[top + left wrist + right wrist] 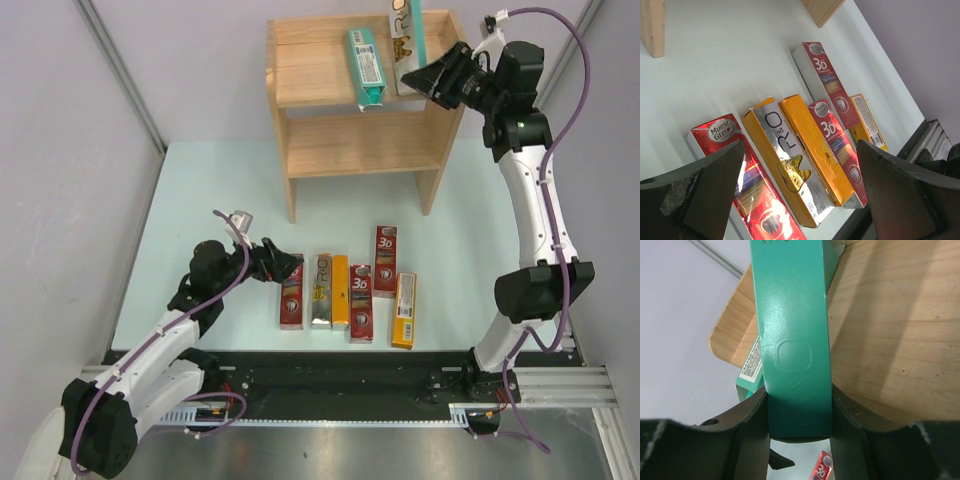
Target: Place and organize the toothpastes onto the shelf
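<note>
My right gripper (437, 80) is shut on a carton (405, 40) with teal sides and a silver "R.O" face, holding it at the right of the wooden shelf's (320, 150) top tier. In the right wrist view the teal carton (795, 340) sits between my right gripper's (800, 415) fingers. A second teal-green carton (365, 68) lies on the top tier, over its front edge. My left gripper (283, 268) is open and empty, well above a red carton (292, 292). Beside it lie a silver carton (320, 290), an orange one (340, 291), two red "3D" ones (361, 308) (385, 260) and an orange-yellow one (404, 310).
The left wrist view shows my left gripper (800, 175) wide open over the row: red carton (740, 185), silver "R.O" (790, 160), orange (812, 145). The shelf's lower tier (360, 145) holds nothing. The shelf legs (292, 205) stand behind the row. A black rail (350, 365) runs along the near edge.
</note>
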{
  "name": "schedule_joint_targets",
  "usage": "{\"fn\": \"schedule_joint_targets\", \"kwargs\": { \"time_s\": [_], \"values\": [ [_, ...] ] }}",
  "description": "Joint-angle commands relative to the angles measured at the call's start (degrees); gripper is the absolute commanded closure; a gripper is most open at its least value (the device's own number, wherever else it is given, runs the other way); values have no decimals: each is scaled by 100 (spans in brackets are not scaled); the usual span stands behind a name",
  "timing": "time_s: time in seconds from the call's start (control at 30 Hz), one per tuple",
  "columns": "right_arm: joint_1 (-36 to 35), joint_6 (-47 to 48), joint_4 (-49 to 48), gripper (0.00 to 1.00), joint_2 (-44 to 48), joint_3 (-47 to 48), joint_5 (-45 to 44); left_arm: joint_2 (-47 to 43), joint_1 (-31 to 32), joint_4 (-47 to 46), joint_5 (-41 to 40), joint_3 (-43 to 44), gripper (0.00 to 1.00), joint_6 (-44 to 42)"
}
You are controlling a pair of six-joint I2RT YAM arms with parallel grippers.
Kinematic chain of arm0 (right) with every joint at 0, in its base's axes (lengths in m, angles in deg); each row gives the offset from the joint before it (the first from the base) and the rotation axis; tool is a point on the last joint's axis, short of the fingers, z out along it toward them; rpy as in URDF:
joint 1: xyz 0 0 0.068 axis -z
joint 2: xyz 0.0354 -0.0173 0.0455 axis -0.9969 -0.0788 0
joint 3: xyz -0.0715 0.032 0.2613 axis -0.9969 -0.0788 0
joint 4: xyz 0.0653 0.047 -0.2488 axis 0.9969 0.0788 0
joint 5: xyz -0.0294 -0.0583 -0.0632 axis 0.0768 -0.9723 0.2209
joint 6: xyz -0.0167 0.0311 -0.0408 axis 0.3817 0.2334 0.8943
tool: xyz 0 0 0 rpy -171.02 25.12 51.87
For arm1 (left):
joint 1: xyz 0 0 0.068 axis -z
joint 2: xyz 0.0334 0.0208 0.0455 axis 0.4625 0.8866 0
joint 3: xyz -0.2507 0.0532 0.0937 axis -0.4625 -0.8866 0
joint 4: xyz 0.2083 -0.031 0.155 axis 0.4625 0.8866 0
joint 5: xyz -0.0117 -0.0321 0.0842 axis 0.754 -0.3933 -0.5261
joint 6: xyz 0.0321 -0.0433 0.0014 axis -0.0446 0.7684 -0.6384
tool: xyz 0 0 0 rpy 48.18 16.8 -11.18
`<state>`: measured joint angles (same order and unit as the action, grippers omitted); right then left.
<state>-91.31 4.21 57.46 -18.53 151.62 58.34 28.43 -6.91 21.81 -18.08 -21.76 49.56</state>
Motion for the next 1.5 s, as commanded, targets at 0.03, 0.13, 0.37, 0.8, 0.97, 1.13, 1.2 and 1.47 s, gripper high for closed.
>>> {"fn": "schedule_joint_targets", "kwargs": {
  "time_s": [0.03,0.13,0.37,0.8,0.97,1.13,1.2,1.47],
  "values": [
    [-94,-353,-649,78,-116,76,296,-25,-17,-203,152,-33,0,78],
    [-138,-423,-710,78,-177,49,349,-17,-17,-212,143,-50,0,78],
    [-217,-625,-868,73,-186,-117,419,54,10,-238,152,-59,0,86],
    [-121,-740,-1088,41,-98,-487,542,27,19,-177,125,-50,0,69],
    [-77,-775,-1203,29,33,-627,542,45,27,-168,117,-42,0,69],
    [-77,-635,-1063,24,86,-627,473,36,27,-159,117,-33,0,60],
    [-77,-521,-896,21,165,-627,280,45,27,-159,125,-33,0,60],
    [-77,-64,-667,6,596,-961,-547,36,27,-150,125,-50,0,43]
  ]
}}
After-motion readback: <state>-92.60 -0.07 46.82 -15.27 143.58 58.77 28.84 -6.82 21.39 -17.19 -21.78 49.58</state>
